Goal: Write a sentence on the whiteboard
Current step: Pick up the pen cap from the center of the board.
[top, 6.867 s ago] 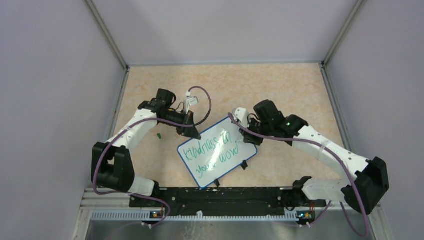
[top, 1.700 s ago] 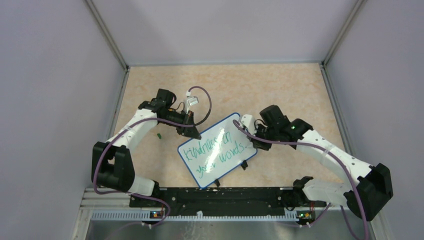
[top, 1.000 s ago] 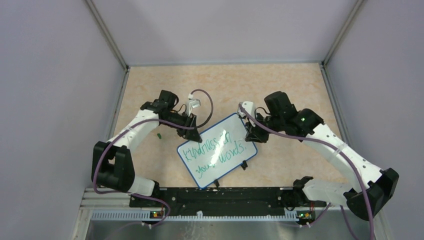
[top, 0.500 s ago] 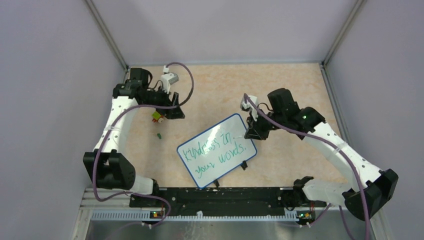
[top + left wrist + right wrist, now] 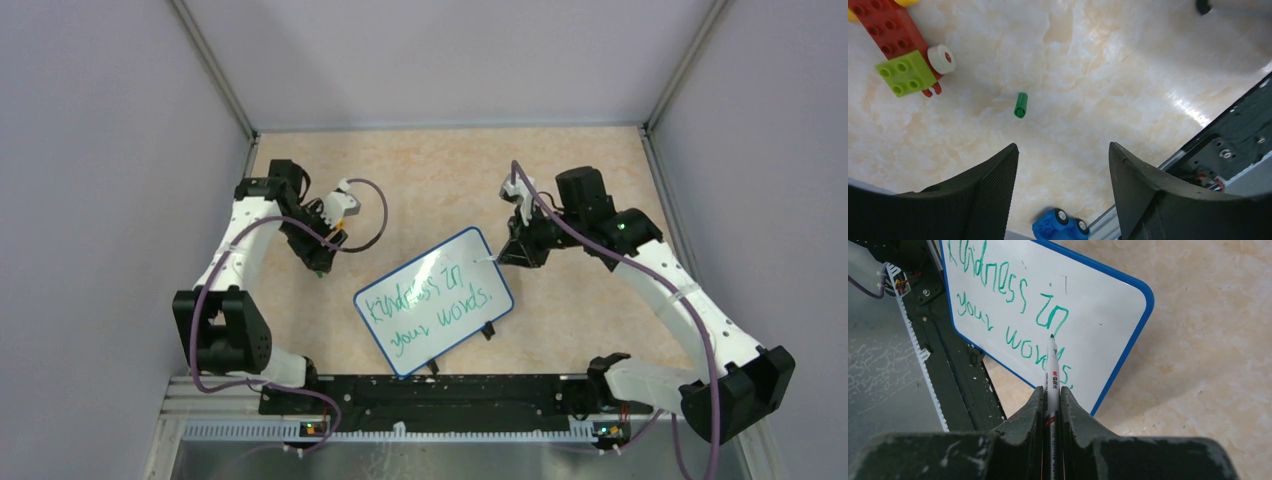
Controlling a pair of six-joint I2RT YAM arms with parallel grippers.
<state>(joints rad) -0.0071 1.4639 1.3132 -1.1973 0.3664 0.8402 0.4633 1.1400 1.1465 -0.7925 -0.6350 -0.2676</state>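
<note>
Top cam looks down over whole table [image 5: 450, 170]; wrist cams close-up, right shares whiteboard [image 5: 1088, 295] w/ top.

Arms: white links [image 5: 690, 300] w/ blk joints [image 5: 225, 330], purple cables [image 5: 385, 210]; dark textured fingers [image 5: 993, 185]

One whiteboard [image 5: 455, 255], one marker [image 5: 1051, 365], one green cap [image 5: 1020, 105] — and one blue toy car [image 5: 1060, 226] (partly hidden).
</note>
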